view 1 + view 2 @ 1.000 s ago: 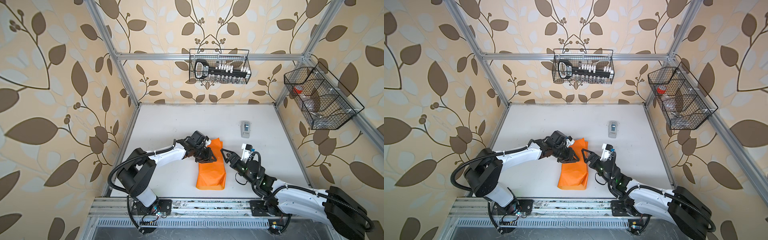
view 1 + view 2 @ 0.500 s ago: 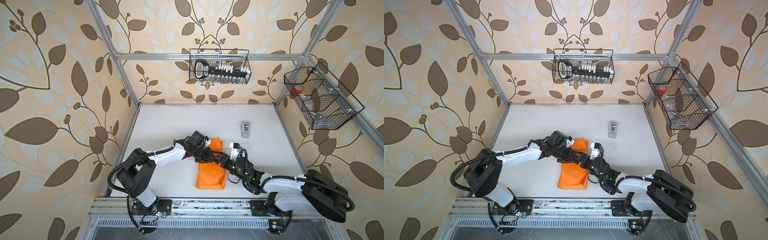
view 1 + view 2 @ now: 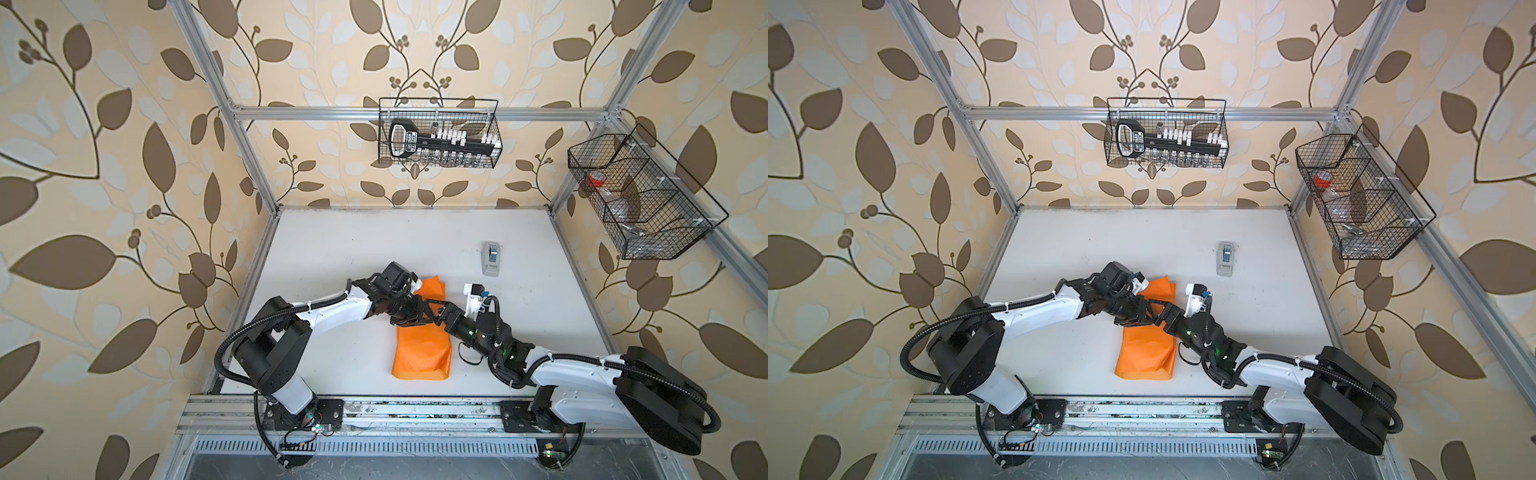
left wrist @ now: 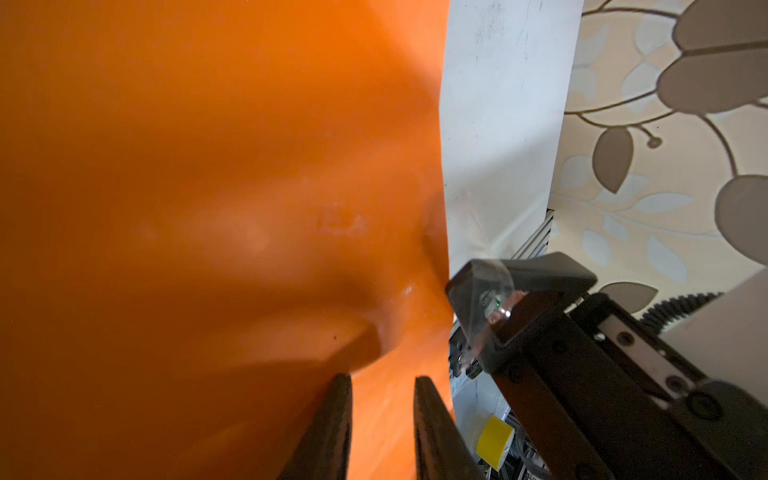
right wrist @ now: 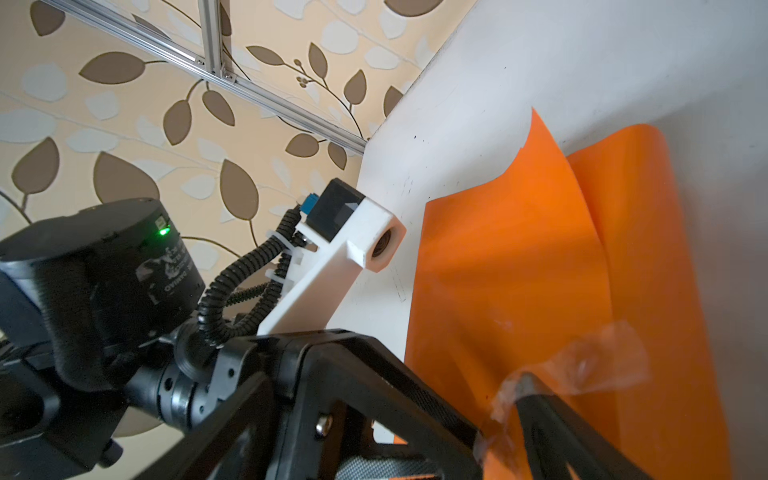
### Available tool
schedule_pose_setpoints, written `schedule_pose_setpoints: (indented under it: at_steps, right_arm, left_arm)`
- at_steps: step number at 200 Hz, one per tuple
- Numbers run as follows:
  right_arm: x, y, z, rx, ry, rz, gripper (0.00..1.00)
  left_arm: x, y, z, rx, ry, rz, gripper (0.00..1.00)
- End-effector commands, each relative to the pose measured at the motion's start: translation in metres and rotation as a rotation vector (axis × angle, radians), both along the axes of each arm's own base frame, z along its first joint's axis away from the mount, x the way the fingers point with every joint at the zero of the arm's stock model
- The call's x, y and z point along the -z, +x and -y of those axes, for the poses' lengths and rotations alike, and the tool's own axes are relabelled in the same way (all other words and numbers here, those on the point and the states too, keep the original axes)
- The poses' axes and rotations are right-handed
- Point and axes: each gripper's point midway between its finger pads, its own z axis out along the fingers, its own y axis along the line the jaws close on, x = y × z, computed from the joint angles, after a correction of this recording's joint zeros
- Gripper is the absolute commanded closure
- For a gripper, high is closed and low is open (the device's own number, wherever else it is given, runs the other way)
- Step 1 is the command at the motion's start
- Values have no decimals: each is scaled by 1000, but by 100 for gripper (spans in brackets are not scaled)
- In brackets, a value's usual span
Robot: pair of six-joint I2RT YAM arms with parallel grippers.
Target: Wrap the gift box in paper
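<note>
The near end of the paper [image 3: 420, 365] is left loose by the front edge of the table [image 3: 353, 257], so it can be sprung open if the fold is let go too soon. In the middle, a bit of clear tape [image 5: 582, 365] is stuck on one fingertip of the right gripper [image 3: 437, 316], whose jaws are spread wide with nothing held between them. The tape can be laid crooked, stuck to itself, or carried away on the fingertip, and then the seam is not held shut. The thin paper can also be torn or creased if it is pushed too hard. The gift box is not seen (it is thought to be hidden under the orange hump). The paper is laid folded long between both arms. The fingers [image 4: 332, 424] of the left gripper [image 3: 426, 319] are set close together right on its top, just beside the taped fingertip; whether a fold is pinched cannot be told. Farther back, two loose flaps are curled up, past all the fingers and touched by none
</note>
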Motion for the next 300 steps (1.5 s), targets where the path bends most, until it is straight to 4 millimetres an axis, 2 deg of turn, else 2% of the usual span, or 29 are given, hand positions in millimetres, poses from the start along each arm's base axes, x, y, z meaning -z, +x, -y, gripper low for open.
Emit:
schedule_pose_setpoints:
  at_steps: [1, 63, 119, 197, 257, 300]
  right_arm:
    - [8, -1, -1, -14, -14, -20, 8]
    - [24, 0, -1, -18, -53, -49, 8]
    - [27, -1, -1, -18, -58, -55, 8]
    - [28, -1, 2, -6, -60, -57, 8]
    - [31, -1, 3, -3, -54, -63, 8]
    - [31, -2, 3, -5, -47, -65, 8]
  left_arm:
    - [27, -14, -21, -32, 125, -79, 71]
    - [20, -9, -10, -36, 75, -88, 71]
    - [20, -2, -1, -54, 45, -92, 71]
    - [-3, 13, 16, -118, -116, -54, 74]
    - [1, 17, 19, -156, -174, -70, 74]
    - [14, 17, 19, -165, -156, -94, 74]
